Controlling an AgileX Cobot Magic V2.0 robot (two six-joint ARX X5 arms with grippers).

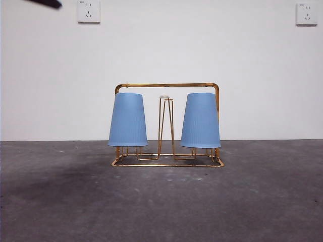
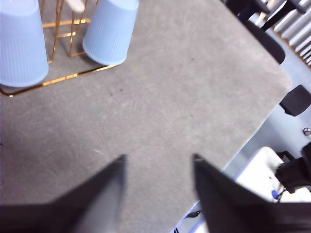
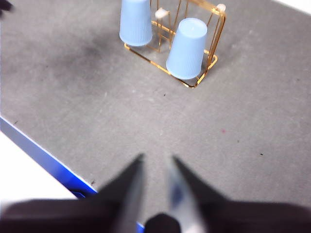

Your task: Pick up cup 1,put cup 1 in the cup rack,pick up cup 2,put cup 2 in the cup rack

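Two blue ribbed cups stand upside down in the gold wire cup rack (image 1: 166, 85), one at its left end (image 1: 127, 120) and one at its right end (image 1: 201, 121); the middle prong is bare. Which is cup 1 or cup 2 I cannot tell. My left gripper (image 2: 158, 158) is open and empty above bare table, apart from the rack (image 2: 63, 77) and the cups (image 2: 111, 29). My right gripper (image 3: 155, 158) hangs back from the rack (image 3: 214, 60) and its cups (image 3: 187, 48); its blurred jaws show a narrow gap and hold nothing.
A black arm tip (image 1: 48, 3) shows at the top left corner of the front view. Two wall sockets (image 1: 89, 11) sit on the white wall behind. The table's edge (image 3: 43, 150) runs close under the right gripper.
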